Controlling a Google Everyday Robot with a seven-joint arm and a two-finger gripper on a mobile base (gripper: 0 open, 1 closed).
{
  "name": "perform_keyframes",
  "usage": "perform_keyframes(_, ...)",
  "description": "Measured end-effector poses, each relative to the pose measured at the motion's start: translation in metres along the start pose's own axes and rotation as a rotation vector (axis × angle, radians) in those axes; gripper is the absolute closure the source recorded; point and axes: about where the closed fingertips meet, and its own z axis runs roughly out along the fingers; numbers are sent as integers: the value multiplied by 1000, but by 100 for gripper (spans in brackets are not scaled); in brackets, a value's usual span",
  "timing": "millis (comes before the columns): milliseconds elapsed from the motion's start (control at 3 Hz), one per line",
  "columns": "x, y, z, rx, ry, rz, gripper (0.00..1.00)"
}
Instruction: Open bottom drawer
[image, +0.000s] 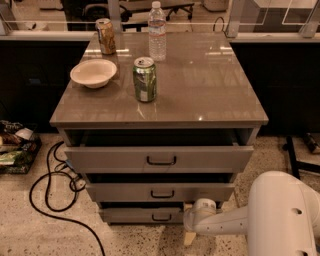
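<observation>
The bottom drawer (135, 215) is the lowest, narrowest grey front of three, with a small black loop handle (161, 217). It stands a little out from the cabinet, less far than the two fronts above it. My gripper (190, 231) is low at the drawer's right end, just right of the handle, on a white arm (250, 220) that comes in from the bottom right. A tan finger (189, 237) points down toward the floor.
On the cabinet top (210, 95) stand a green can (144, 79), a white bowl (93, 73), a brown can (105, 36) and a water bottle (157, 31). A black cable (50, 190) loops on the floor at the left. A basket of packets (15, 150) sits at far left.
</observation>
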Motion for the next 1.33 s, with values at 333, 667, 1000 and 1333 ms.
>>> perform_keyframes(333, 15, 2, 9, 0, 24, 38, 0)
perform_keyframes(667, 15, 3, 9, -1, 24, 38, 16)
perform_keyframes(1000, 15, 4, 10, -3, 23, 38, 40)
perform_keyframes(1333, 14, 5, 11, -5, 23, 38, 63)
